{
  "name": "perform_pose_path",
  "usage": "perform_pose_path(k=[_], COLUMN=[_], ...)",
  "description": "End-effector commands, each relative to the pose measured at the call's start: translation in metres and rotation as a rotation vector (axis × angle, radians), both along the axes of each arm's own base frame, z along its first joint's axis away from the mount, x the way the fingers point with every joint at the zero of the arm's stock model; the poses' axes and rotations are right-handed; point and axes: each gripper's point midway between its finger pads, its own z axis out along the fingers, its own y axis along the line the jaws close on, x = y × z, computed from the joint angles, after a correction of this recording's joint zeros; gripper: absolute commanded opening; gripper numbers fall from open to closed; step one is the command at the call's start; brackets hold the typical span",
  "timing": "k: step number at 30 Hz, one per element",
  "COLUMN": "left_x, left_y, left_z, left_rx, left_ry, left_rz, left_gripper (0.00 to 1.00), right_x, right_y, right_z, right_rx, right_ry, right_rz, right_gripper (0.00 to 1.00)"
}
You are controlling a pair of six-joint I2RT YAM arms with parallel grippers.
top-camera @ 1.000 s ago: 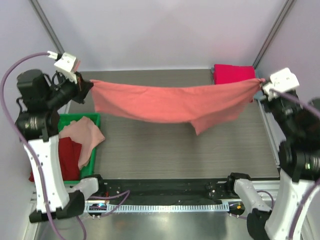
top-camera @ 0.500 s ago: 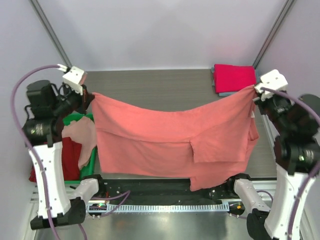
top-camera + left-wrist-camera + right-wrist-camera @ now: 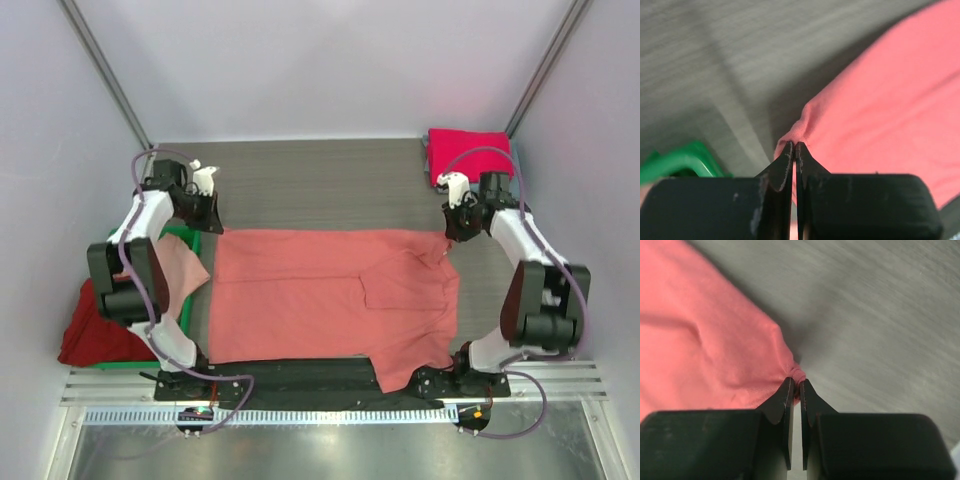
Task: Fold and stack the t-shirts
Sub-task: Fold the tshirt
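The salmon-coral t-shirt (image 3: 320,300) lies spread flat on the table, its near edge hanging over the front. My left gripper (image 3: 216,226) is shut on its far left corner (image 3: 792,135), low at the table. My right gripper (image 3: 449,236) is shut on its far right corner (image 3: 798,374). A folded magenta t-shirt (image 3: 468,153) lies on a grey-blue one at the back right. A pale pink t-shirt (image 3: 178,272) and a dark red one (image 3: 95,335) lie in the bin at the left.
The green plastic bin (image 3: 187,237) stands left of the spread shirt, close to my left gripper; its rim shows in the left wrist view (image 3: 675,162). Metal frame posts rise at the back corners. The arm bases sit along the near edge.
Both grippers have come down and toward the back, laying the salmon-coral shirt from hanging in the air to flat on the table. Both still grip its corners.
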Motion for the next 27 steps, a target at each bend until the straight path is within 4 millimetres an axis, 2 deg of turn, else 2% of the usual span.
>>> perform_pose_path(k=[1,2,4,5,7,8,9,10,11,12,14,15,16,17,18,19,21,22,23,24,25,26,27], left_x=[0.050,0.058,0.070,0.081,0.091,0.102,0.107,0.111,0.117,0.126,0.136,0.143,0.147,0.150,0.154,0.158,0.169,0.175,0.179,0.182,0.181,0.179,0.174], left_y=[0.015,0.017,0.020,0.022,0.024,0.026,0.027,0.028,0.029,0.030,0.032,0.036,0.039,0.043,0.044,0.047,0.054,0.055,0.056,0.058,0.059,0.058,0.056], left_z=[0.008,0.010,0.007,0.005,0.000,-0.003,-0.005,-0.008,-0.010,-0.014,-0.021,-0.028,-0.032,-0.035,-0.040,-0.035,-0.020,0.007,0.023,0.040,0.073,0.089,0.103], left_rx=[0.040,0.044,0.049,0.047,0.047,0.043,0.043,0.042,0.044,0.039,0.047,0.062,0.075,0.107,0.120,0.129,0.158,0.152,0.151,0.151,0.151,0.148,0.153], left_ry=[-0.112,-0.124,-0.136,-0.134,-0.122,-0.118,-0.116,-0.108,-0.108,-0.104,-0.096,-0.092,-0.089,-0.091,-0.089,-0.106,-0.156,-0.211,-0.244,-0.280,-0.343,-0.374,-0.400], left_rz=[0.056,0.068,0.083,0.097,0.115,0.125,0.130,0.137,0.141,0.152,0.166,0.175,0.183,0.196,0.201,0.209,0.254,0.281,0.296,0.312,0.332,0.331,0.317], left_gripper=[0.00,0.00,0.00,0.00,0.00,0.00,0.00,0.00,0.00,0.00,0.00,0.00,0.00,0.05,0.09,0.11,0.18,0.22,0.25,0.28,0.34,0.36,0.38], right_x=[0.074,0.093,0.112,0.130,0.148,0.164,0.172,0.179,0.194,0.199,0.218,0.223,0.227,0.237,0.241,0.245,0.254,0.254,0.252,0.248,0.243,0.228,0.219], right_y=[-0.012,-0.017,-0.022,-0.026,-0.031,-0.034,-0.036,-0.037,-0.038,-0.040,-0.042,-0.043,-0.045,-0.045,-0.047,-0.050,-0.052,-0.052,-0.051,-0.050,-0.050,-0.046,-0.044], right_z=[0.023,0.015,0.010,0.002,-0.004,0.005,-0.014,-0.016,-0.007,-0.027,-0.025,-0.029,-0.044,-0.038,-0.037,-0.035,-0.006,0.023,0.042,0.061,0.077,0.111,0.122], right_rx=[-0.025,-0.033,-0.048,-0.058,-0.069,-0.080,-0.079,-0.082,-0.086,-0.091,-0.107,-0.121,-0.128,-0.139,-0.148,-0.163,-0.149,-0.147,-0.141,-0.129,-0.124,-0.111,-0.104], right_ry=[-0.175,-0.164,-0.162,-0.154,-0.156,-0.190,-0.160,-0.163,-0.197,-0.165,-0.191,-0.192,-0.173,-0.206,-0.219,-0.230,-0.289,-0.336,-0.365,-0.392,-0.415,-0.459,-0.470], right_rz=[-0.037,-0.041,-0.041,-0.050,-0.051,-0.058,-0.059,-0.061,-0.062,-0.064,-0.065,-0.070,-0.076,-0.090,-0.104,-0.123,-0.165,-0.178,-0.186,-0.196,-0.202,-0.194,-0.190], right_gripper=[0.01,0.01,0.01,0.01,0.01,0.01,0.01,0.01,0.01,0.01,0.02,0.04,0.09,0.24,0.30,0.33,0.39,0.41,0.42,0.43,0.43,0.44,0.45])
